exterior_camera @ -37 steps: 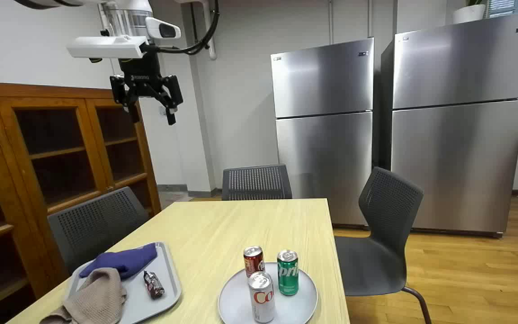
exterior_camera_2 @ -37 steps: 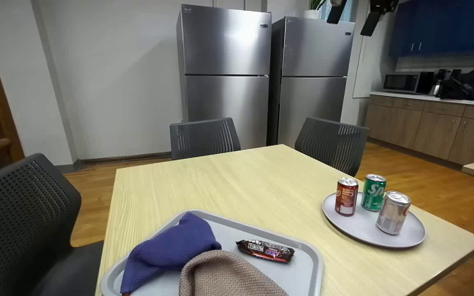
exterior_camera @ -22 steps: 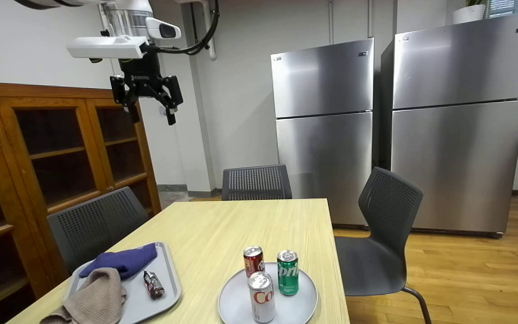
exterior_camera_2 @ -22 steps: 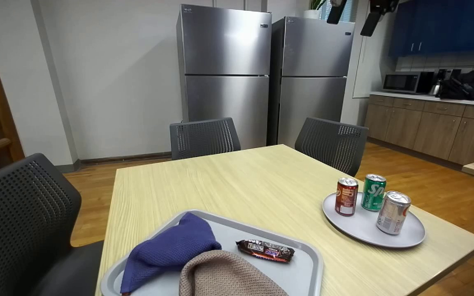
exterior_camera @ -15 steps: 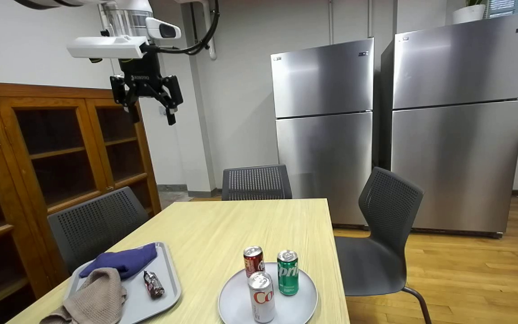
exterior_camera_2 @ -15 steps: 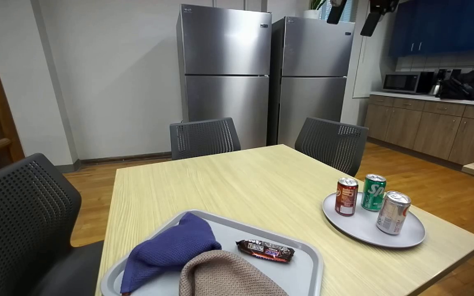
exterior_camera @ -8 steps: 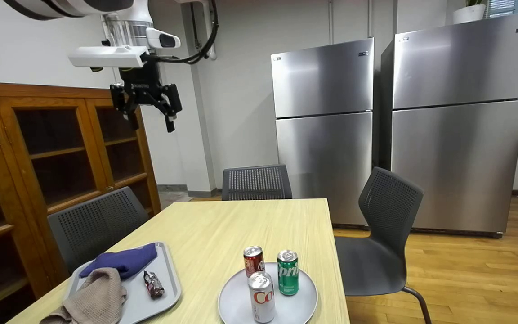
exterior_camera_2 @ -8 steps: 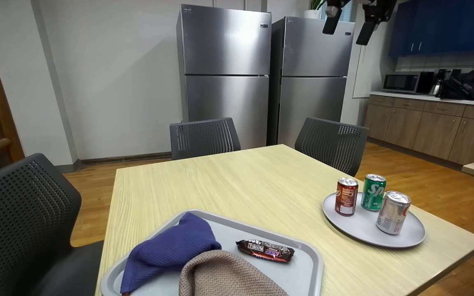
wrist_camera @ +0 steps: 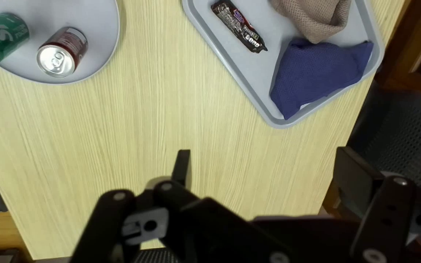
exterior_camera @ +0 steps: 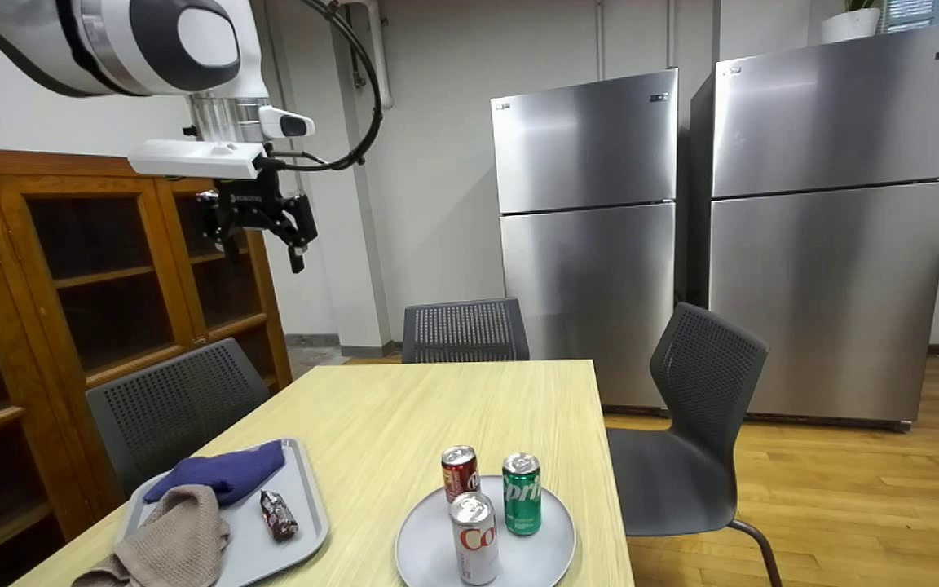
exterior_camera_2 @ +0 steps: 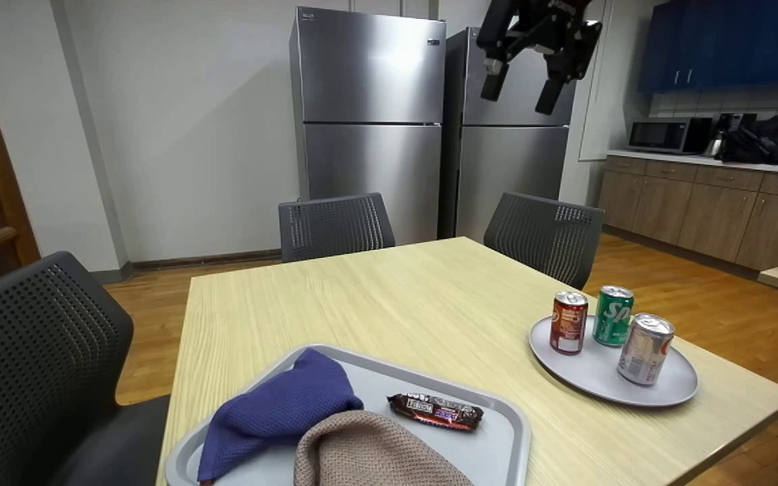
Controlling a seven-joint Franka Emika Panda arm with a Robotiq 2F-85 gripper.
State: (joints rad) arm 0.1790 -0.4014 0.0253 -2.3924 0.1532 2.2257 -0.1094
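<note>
Hovering above table; hand spread wide

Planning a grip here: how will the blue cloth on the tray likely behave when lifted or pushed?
The blue cloth is probably floppy, as its soft folds suggest, and would likely sag when lifted. Its textured weave looks unlikely to be slippery. Lying low on the gray tray, it may bunch up rather than tip if pushed.
</note>
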